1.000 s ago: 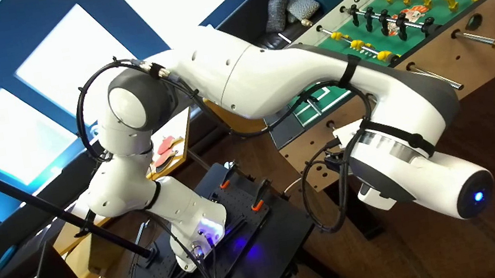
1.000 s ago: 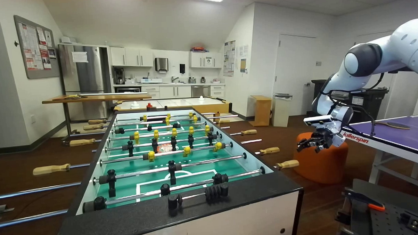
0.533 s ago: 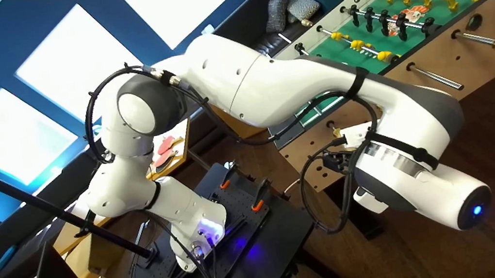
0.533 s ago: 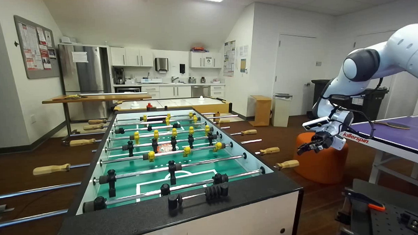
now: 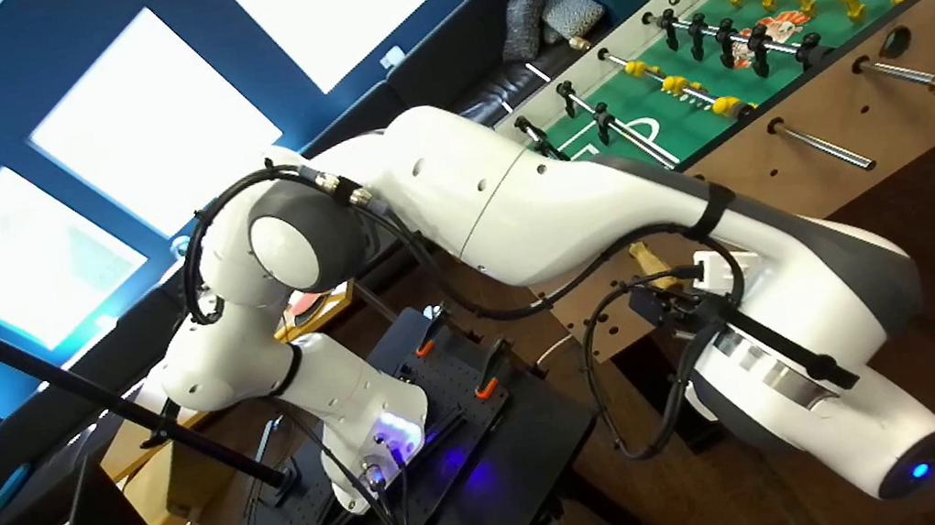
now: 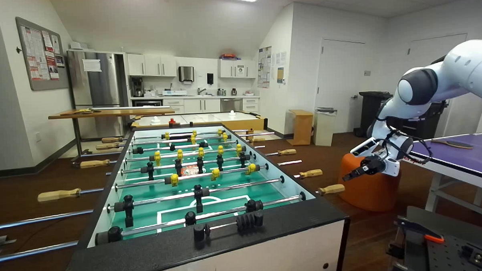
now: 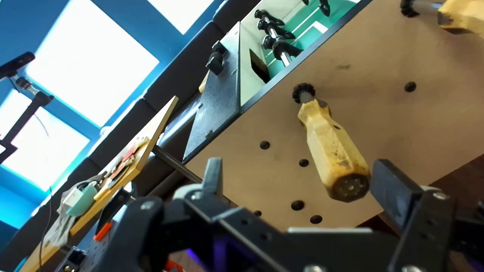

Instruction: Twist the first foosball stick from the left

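Hole-dotted panel (image 7: 370, 113) backs a scuffed, faceted wooden handle (image 7: 334, 151), claw (image 7: 301, 177) spread.
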### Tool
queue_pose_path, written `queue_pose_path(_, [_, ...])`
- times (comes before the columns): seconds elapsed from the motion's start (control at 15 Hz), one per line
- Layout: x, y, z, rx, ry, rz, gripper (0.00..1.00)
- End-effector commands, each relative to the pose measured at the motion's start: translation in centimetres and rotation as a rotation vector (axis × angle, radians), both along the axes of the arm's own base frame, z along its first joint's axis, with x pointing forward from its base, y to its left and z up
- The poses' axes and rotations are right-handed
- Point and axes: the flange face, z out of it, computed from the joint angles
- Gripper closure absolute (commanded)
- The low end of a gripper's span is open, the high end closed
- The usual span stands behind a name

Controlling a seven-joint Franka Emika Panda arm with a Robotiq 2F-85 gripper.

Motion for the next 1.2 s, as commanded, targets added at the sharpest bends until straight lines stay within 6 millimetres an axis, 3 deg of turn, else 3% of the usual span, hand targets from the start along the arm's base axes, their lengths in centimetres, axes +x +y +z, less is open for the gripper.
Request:
queue_pose_path(0.0, [0.6,-0.6,-0.9,0.081,0.051,-0.034,0.00])
queue_pose_path(0.73, [2.4,0.9,-5.7,0.215,0.167,-0.069,0.00])
queue_pose_path(1.13, [2.7,1.1,-6.7,0.242,0.185,-0.062,0.00])
